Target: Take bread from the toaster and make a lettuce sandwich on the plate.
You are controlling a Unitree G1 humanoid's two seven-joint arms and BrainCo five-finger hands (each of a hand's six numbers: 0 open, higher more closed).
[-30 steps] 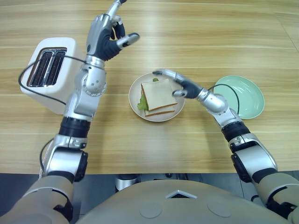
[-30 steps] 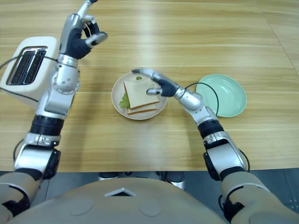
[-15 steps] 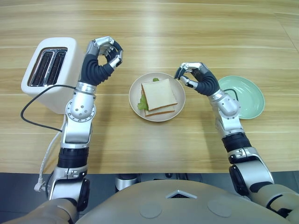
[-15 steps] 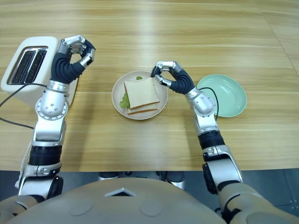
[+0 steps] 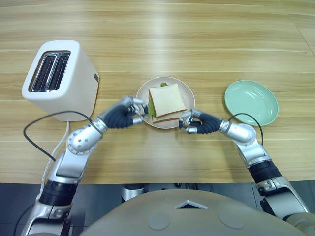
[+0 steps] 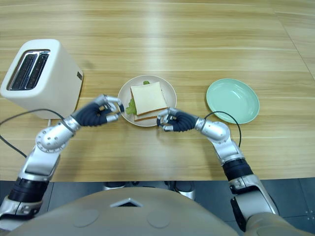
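Left eye view: your left hand (image 5: 129, 112) and right hand (image 5: 193, 121) have come down either side of the plate (image 5: 190, 97), both curled and empty. The sandwich (image 5: 167, 99) sits assembled there, so the task appears complete.

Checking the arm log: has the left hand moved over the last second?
Yes. The left hand has dropped from beside the toaster toward the robot and now sits curled at the left rim of the plate.

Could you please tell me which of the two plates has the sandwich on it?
The beige plate between the left hand and right hand carries the sandwich; the green plate sits further right.
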